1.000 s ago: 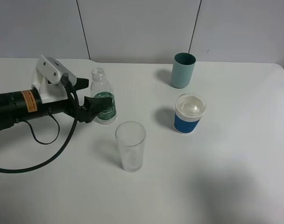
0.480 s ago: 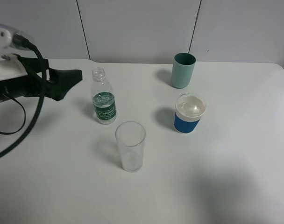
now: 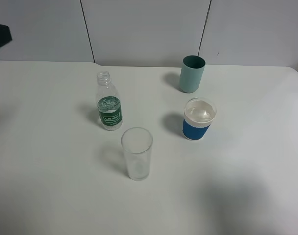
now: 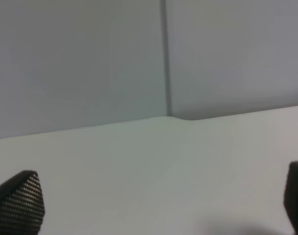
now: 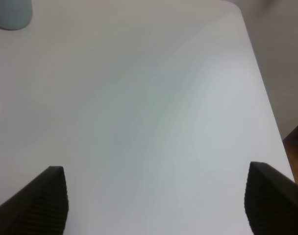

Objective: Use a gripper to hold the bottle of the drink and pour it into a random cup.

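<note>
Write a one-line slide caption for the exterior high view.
Uncapped bottle, clear glass, blue-banded cup and teal cup on white table.

A white table (image 3: 51, 186) runs up to a pale grey panelled wall (image 3: 144, 29) marked by 2 dark seams. A plain teal cup (image 3: 192, 74) stands upright near the back. A tall clear glass (image 3: 136, 153) stands upright and looks empty, well apart from it.

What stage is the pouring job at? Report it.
Done: the white cup with the blue band holds liquid, and the small clear green-labelled bottle stands upright on the white table, nearly empty. In hand: nothing; both grippers are open and empty. Left: seemingly nothing.
</note>
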